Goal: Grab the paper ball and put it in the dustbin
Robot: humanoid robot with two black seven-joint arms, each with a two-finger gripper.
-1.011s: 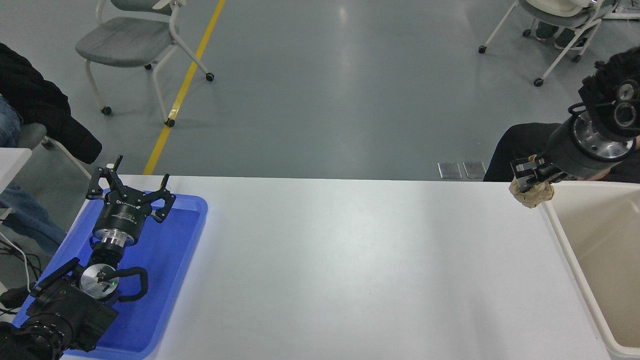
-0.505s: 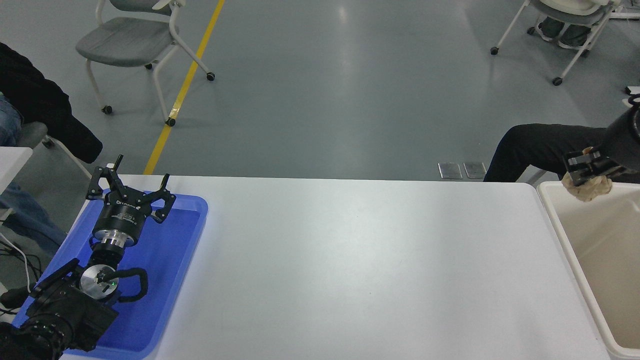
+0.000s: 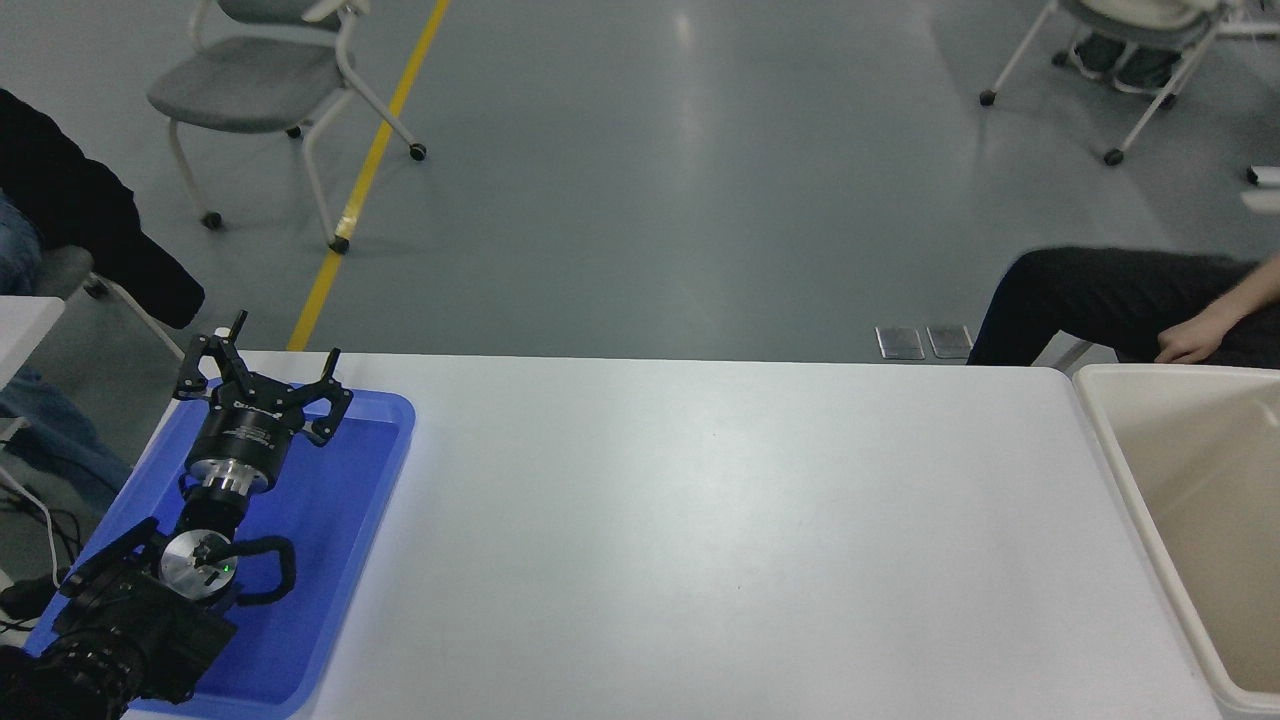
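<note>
Half a second ago the right hand hung at the picture's right edge over the far rim of the dustbin [image 3: 1108, 440], closed on the paper ball; now that hand and the ball have both gone out of view, so the ball's place and the right hand's state cannot be told. The rest has stayed put.

The bench [image 3: 720, 540] is a plain white top with a soft sheen, running from the blue tray [image 3: 345, 560] at its left end to the cream dustbin at its right. The dustbin's thick rounded rim and smooth inner walls show, but its right part and its floor are cut off by the picture's edge. Beyond the bench lies a grey glossy floor with one yellow line [image 3: 370, 170] running across it and two small metal plates [image 3: 922, 341] set into it.

The left hand [image 3: 258, 385] is parked over the blue tray at the lower left, its fingers spread wide and holding nothing. The dustbin stands well apart from it, at the opposite end of the bench.

Counted: one dustbin, one blue tray, one robot hand in view, three wheeled chairs, a grey one [image 3: 260, 80] at the upper left, another [image 3: 1120, 40] at the upper right and a third at the left edge. A person's dark-clad leg [image 3: 1080, 300] and bare hand [image 3: 1190, 345] show just behind the dustbin, and a dark coat [image 3: 80, 220] hangs at the left edge.
</note>
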